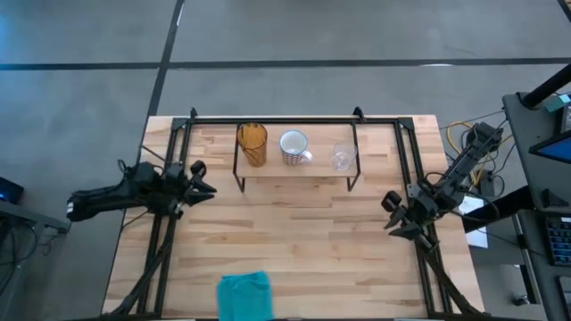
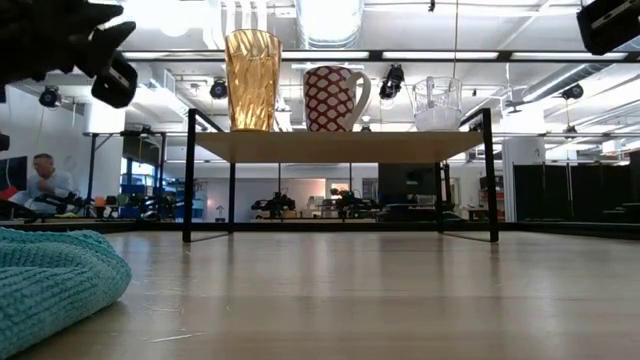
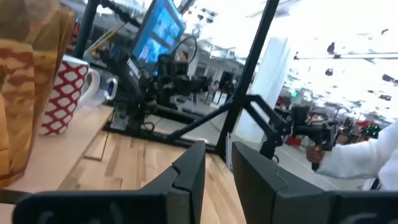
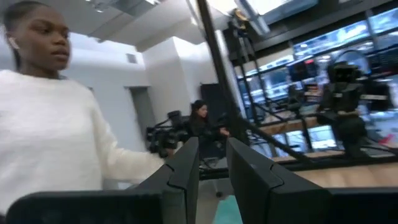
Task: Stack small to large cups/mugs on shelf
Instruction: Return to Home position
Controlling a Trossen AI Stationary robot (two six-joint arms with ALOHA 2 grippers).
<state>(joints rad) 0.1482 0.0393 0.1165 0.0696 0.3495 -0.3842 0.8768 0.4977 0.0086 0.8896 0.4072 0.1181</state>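
Left pincer sits at the table's 9 o'clock, right pincer at 3, both narrowed to a slit and empty. Up at 12, the light-wood shelf on black wire legs carries a ribbed amber tumbler, a red-patterned white mug and a small clear glass. I'd guess the glass is slick and fragile, so grab it mid-wall, gently.

Open lab around the wooden table
Grey floor beyond the table, bright ceiling lights above it, cluttered workstations behind it.
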